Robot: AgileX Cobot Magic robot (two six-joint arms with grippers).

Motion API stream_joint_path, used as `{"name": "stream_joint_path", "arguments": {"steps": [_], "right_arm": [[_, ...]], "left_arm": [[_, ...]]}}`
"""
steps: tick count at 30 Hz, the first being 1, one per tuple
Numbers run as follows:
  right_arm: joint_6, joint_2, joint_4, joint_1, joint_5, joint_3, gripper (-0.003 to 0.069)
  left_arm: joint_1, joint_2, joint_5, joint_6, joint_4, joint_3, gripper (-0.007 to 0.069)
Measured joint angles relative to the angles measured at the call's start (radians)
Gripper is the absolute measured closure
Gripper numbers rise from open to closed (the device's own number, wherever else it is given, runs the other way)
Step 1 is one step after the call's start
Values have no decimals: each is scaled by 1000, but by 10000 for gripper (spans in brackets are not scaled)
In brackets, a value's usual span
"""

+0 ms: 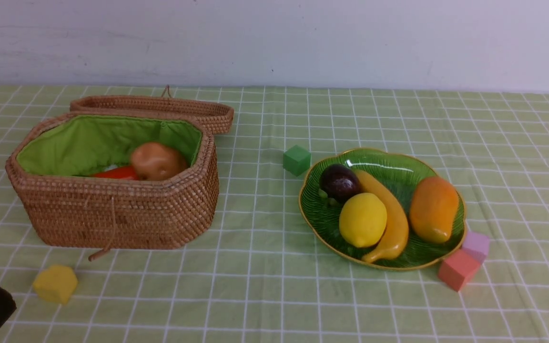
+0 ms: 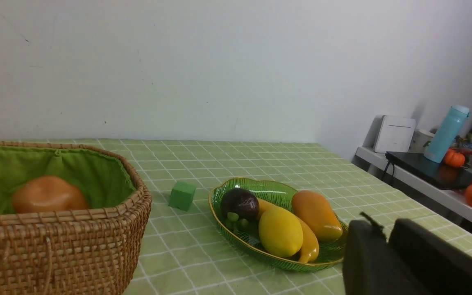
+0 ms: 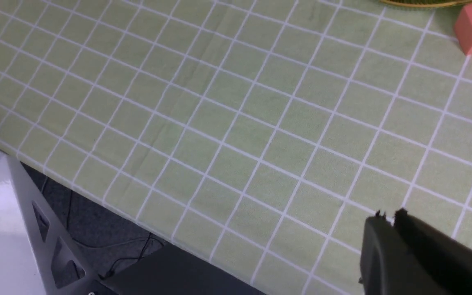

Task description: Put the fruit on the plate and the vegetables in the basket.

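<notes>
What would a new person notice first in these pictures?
Probably the green plate on the right, filled with a lemon, banana, mango and dark mangosteen. Next, the open wicker basket on the left, with a potato showing inside.

place: lab/office | cues: checked tablecloth point(image 1: 274, 295), cluttered side desk point(image 2: 432, 184), router point(image 2: 394, 134)

- Plain white wall point(image 1: 274, 38) behind the desk point(image 1: 274, 295), which wears a green checked cloth.
- A white side shelf point(image 2: 424, 184) carries a blue bottle point(image 2: 445, 135) and a white box point(image 2: 393, 134).
</notes>
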Motion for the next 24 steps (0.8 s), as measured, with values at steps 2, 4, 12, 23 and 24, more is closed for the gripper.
{"name": "stream_joint_path", "arguments": {"steps": [2,4,12,23,24], "right_arm": [[0,-16,0,-3,7,2,617],[1,-26,-9,-29,6,4,617],[-157,-161,2,-433,-191,177,616],[-365,-510,181,-649,-906,873,616],[-360,-519,180,-649,-919,893,616]], "left_arm": [[0,0,0,0,0,0,549],[0,0,0,0,0,0,549],[0,0,0,0,0,0,543],[0,0,0,0,0,1,536],[0,0,0,0,0,1,535]]}}
